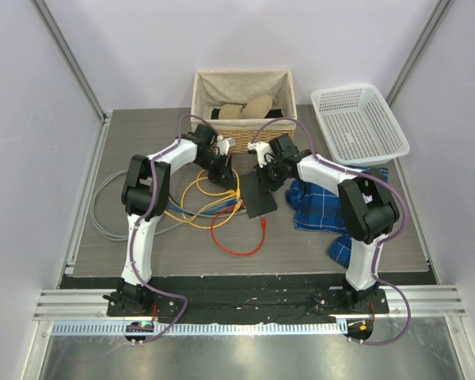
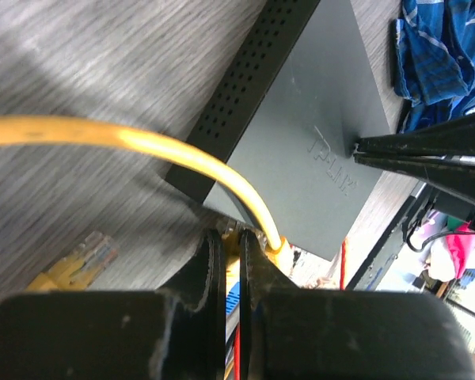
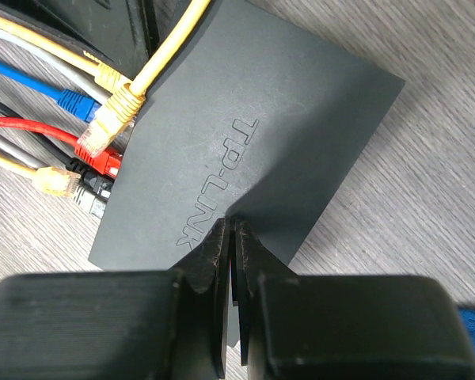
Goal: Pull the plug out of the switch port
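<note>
Well, the dark wood-grain table (image 1: 142,134) carries a lined wicker basket (image 1: 241,95) at the far middle and a white plastic basket (image 1: 359,123) at the far right. A blue checked cloth (image 1: 332,202) lies nearer on the right. The switch (image 1: 257,194) lies flat at mid-table, just left of that cloth and between the tips of the two arms (its raised lettering faces up). Loops of yellow, red, grey and blue cable (image 1: 214,210) spread out to its left. The right gripper (image 3: 231,229) has its jaws pressed together, with the tips resting on the switch's top beside the lettering. The left gripper (image 2: 231,237) is closed to a slit on the yellow plug (image 3: 115,111) at the socket edge, and the yellow cable (image 2: 103,134) arches away from it. A red plug (image 3: 95,154) sits just beside the yellow one.
</note>
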Available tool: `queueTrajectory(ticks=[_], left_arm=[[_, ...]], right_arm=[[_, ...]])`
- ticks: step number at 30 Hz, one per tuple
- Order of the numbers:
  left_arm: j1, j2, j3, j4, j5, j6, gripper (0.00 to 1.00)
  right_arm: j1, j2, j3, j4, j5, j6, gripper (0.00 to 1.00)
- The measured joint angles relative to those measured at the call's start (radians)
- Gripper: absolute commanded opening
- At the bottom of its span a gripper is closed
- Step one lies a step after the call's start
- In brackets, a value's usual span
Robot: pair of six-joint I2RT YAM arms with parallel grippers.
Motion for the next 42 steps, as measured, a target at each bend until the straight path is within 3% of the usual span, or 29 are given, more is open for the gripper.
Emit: queueTrajectory(ticks=[5,13,23,32,42], left_arm=[[-0.003,0.056,0.108,-0.122,-0.001,0.04,0.0],[0.004,-0.011,-0.049,0.031,0.045,0.029,0.0],[0.0,0.043,0.072,-0.107,0.021,0.04,0.0],[0.006,-0.051,-0.104,0.036,0.031,0.042,0.0],[0.064,-0.06,-0.038,-0.177,-0.094,0.225,0.0]], right_arm=[[0.001,0.002,0.002,0.001,-0.003,0.0,0.1],[0.002,0.002,0.002,0.0,-0.004,0.0,0.1],[0.003,0.002,0.002,0.001,-0.004,0.0,0.1],[0.005,0.002,-0.003,0.005,-0.015,0.0,0.1],[0.005,0.002,-0.003,0.008,-0.018,0.0,0.1]])
